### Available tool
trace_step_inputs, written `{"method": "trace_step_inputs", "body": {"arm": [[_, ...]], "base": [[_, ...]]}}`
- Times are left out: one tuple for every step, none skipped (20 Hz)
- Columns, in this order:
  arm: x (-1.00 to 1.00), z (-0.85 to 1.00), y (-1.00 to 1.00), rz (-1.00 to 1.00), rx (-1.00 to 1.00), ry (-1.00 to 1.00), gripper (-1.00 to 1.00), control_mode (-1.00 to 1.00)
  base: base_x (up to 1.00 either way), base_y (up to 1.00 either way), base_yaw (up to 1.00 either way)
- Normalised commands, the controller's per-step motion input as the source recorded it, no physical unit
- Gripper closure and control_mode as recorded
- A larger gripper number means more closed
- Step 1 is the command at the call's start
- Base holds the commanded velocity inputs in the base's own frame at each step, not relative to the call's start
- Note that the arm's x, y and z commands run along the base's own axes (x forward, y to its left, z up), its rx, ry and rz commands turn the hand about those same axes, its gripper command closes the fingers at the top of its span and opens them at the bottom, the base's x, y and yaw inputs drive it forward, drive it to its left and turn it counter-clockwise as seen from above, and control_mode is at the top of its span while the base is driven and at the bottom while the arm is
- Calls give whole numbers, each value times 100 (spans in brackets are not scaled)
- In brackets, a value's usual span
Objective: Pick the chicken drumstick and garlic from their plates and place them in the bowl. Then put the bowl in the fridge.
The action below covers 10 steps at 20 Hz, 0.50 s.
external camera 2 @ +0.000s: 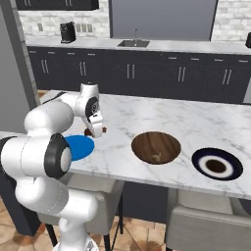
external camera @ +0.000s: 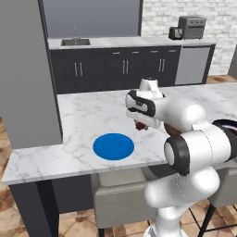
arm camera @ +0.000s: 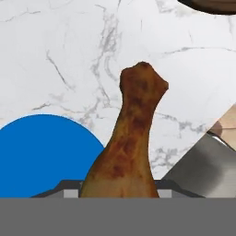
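One chicken drumstick [arm camera: 131, 143] in the gripper [external camera: 141, 124], above marble beside blue plate [external camera: 113, 146]

Right base view, island counter [external camera 2: 162, 115]: blue plate [external camera 2: 81, 147] at left, bowl [external camera 2: 156, 147] in middle with garlic [external camera 2: 157, 157] inside, dark plate [external camera 2: 216, 164] at right; drumstick [external camera 2: 96, 131] off counter, between blue plate and bowl; sink [external camera 2: 133, 43] on back counter behind
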Motion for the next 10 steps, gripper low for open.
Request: {"method": "trace_step_inputs", "body": {"arm": [[-6, 31, -68, 15, 0, -6, 100, -100], [-9, 28, -67, 17, 0, -6, 100, -100], [-8, 27, -68, 18, 0, -5, 100, -100], [-9, 25, -68, 19, 0, -5, 100, -100], [-6, 23, -68, 17, 0, 0, 100, -100], [-5, 23, -68, 17, 0, 0, 100, -100], [-2, 18, -67, 15, 0, 0, 100, -100], [-4, 17, -69, 15, 0, 0, 100, -100], [-6, 16, -69, 14, 0, 0, 100, -100], [-6, 12, -69, 12, 0, 0, 100, -100]], "base": [[0, 0, 0], [0, 0, 0], [0, 0, 0], [0, 0, 0], [0, 0, 0], [0, 0, 0], [0, 0, 0], [0, 0, 0], [0, 0, 0], [0, 0, 0]]}}
